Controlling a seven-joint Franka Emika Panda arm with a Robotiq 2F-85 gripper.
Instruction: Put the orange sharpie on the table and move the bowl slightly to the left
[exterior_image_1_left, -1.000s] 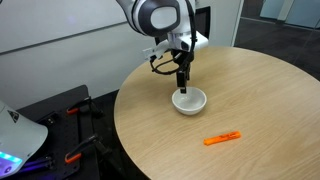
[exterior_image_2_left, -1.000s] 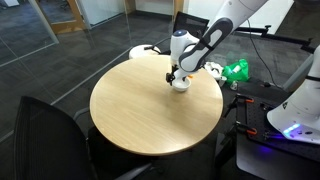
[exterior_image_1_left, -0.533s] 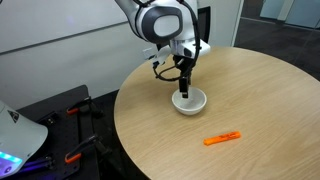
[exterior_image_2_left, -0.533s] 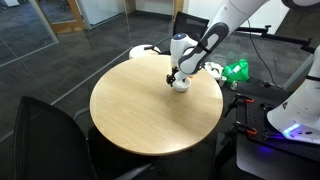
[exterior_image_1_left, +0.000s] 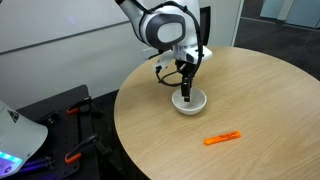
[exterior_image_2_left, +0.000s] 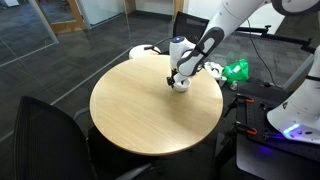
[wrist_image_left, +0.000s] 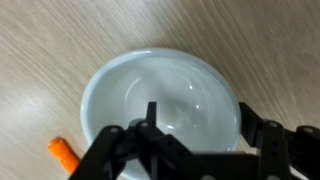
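Orange slim marker pen (exterior_image_1_left: 222, 138) already lies on the round light-wood worktop (exterior_image_1_left: 270, 90), lower centre of frame. The hand (exterior_image_1_left: 186, 95) holds nothing, jaws parted astride the rim of the small white bowl (exterior_image_1_left: 196, 104). Shifting the bowl remains.

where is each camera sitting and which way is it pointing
Exterior view: beside the table, raised, looking down at the bowl and marker; shows the arm and gripper.
Exterior view: farther back and higher, behind a dark chair, facing the whole table; shows the arm coming in from the picture's right.
Wrist view: on the wrist, looking straight down into the bowl; shows the black fingers.
Shared: every view shows the bowl at the gripper.
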